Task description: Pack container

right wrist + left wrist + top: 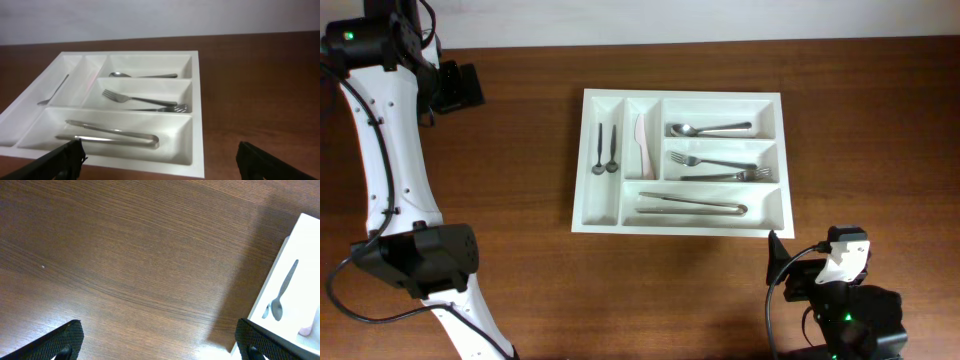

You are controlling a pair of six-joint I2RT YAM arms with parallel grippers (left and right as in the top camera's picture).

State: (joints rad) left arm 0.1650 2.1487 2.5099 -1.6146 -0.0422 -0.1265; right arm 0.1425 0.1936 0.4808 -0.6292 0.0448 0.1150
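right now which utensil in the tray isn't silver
The pale pink knife, alone in the second narrow upright compartment from the left of the container; the spoons, forks and tongs are grey metal.

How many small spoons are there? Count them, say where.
2. The left small spoon and right small spoon lie side by side in the container's leftmost narrow compartment; none seem hidden.

1. There is one white tray (680, 227), and it has five compartments.
2. There are two small spoons (612, 150).
3. There is one big spoon (710, 129).
4. There is one pale knife (642, 145).
5. There are two forks (713, 161).
6. There is one pair of tongs (692, 205).
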